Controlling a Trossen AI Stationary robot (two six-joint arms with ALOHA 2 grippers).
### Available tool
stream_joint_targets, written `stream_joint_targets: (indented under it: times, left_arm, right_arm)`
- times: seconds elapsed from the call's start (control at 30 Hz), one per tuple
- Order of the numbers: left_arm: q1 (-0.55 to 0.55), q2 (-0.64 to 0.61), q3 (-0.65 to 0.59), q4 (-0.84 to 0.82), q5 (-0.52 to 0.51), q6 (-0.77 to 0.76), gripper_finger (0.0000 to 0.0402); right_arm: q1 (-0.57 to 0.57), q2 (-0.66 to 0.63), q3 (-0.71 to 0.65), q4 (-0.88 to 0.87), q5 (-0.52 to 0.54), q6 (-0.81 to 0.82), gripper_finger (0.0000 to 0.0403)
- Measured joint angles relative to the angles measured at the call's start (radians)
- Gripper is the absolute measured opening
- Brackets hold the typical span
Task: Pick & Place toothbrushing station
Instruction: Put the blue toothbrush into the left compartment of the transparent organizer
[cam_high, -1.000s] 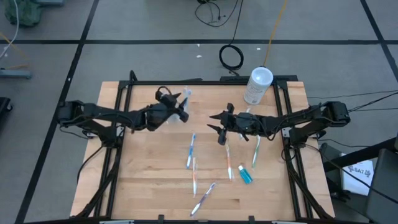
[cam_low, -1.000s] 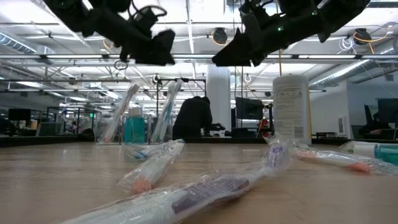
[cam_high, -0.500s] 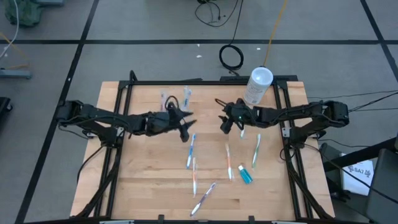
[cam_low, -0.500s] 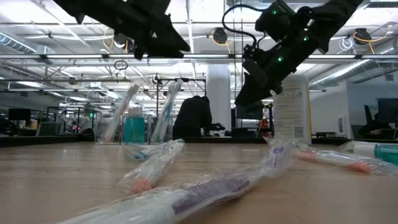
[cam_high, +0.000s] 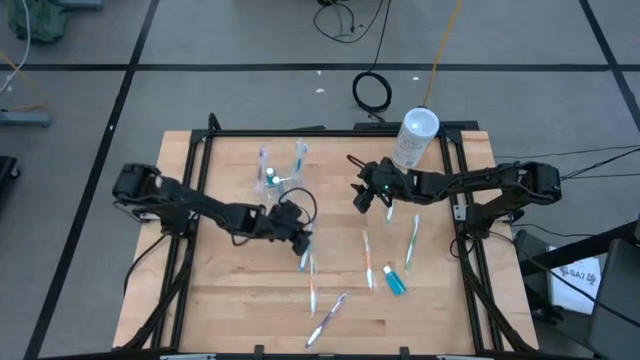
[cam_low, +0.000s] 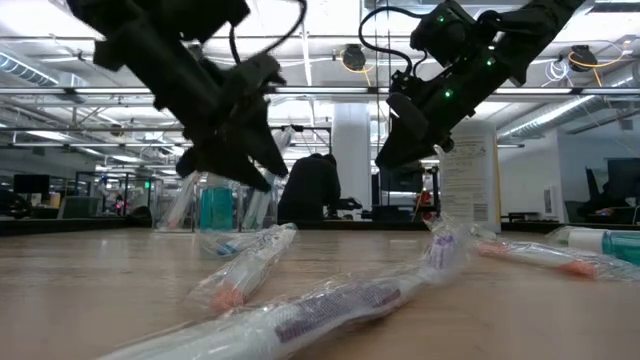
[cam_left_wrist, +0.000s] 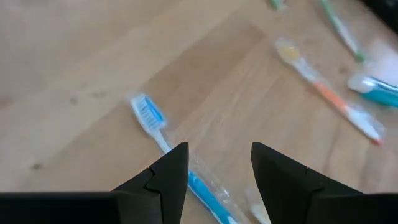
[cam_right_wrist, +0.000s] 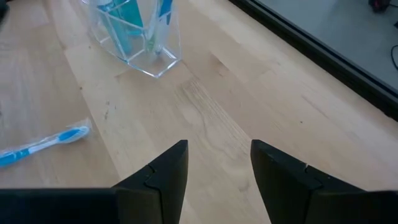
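Wrapped toothbrushes (cam_high: 318, 322) lie scattered over the near half of the wooden table (cam_high: 230, 300), a small white-capped tube (cam_high: 394, 282) among them toward the right. Just beyond, left of centre, the left gripper (cam_high: 303, 240) hangs low over a blue toothbrush (cam_left_wrist: 150, 118) in clear wrap, its fingers (cam_left_wrist: 165, 177) parted and empty, the handle running into the gap between them. Farther back and to the right, the right gripper (cam_high: 360, 198) hovers above bare wood, fingers likewise apart and holding nothing. The toothbrushing station (cam_high: 277, 167), a small clear cup already bearing brushes and a teal tube, stands at the far side, left of centre, well apart from the right gripper; the larger white canister (cam_high: 414, 137) sits at the far right edge. The step in hand looks to be the pick-up of the blue brush. To do it well, the left gripper should come down squarely astride the handle instead of the bristle end, close on the stiff shaft and not merely the loose wrap, which may slide or crumple, and lift clear of the neighbouring brush. The cup is light and could tip if nudged, so the brush is best lowered upright into it from above
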Motion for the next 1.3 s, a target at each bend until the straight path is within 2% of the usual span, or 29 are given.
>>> stream_joint_targets:
  times: [0.23, 0.47, 0.57, 0.83, 0.93, 1.13, 1.3]
  left_arm:
    - [0.025, 0.146, 0.0, 0.036, 0.0, -0.08, 0.0182]
    - [0.053, 0.176, 0.003, 0.044, -0.001, -0.048, 0.0176]
    - [0.06, 0.177, 0.002, 0.038, -0.002, -0.036, 0.0147]
    - [0.063, 0.179, 0.0, 0.054, 0.02, -0.046, 0.0025]
    - [0.059, 0.179, 0.0, 0.066, 0.059, -0.047, 0.0007]
    - [0.031, 0.105, -0.004, 0.057, 0.068, 0.0, 0.0011]
    - [-0.009, -0.07, -0.003, 0.056, -0.037, 0.122, 0.0006]
  right_arm:
    - [0.0, 0.0, 0.0, 0.004, 0.0, 0.011, 0.0165]
    - [0.0, 0.0, 0.0, 0.004, 0.0, 0.008, 0.0164]
    - [0.0, 0.0, 0.0, 0.004, 0.0, 0.004, 0.0163]
    - [0.0, 0.0, 0.0, 0.003, 0.0, 0.003, 0.0164]
    - [0.0, 0.0, 0.0, 0.003, 0.0, 0.003, 0.0162]
    - [0.0, 0.0, 0.0, 0.003, -0.001, 0.003, 0.0164]
    - [0.0, 0.0, 0.001, 0.003, -0.001, 0.003, 0.0162]
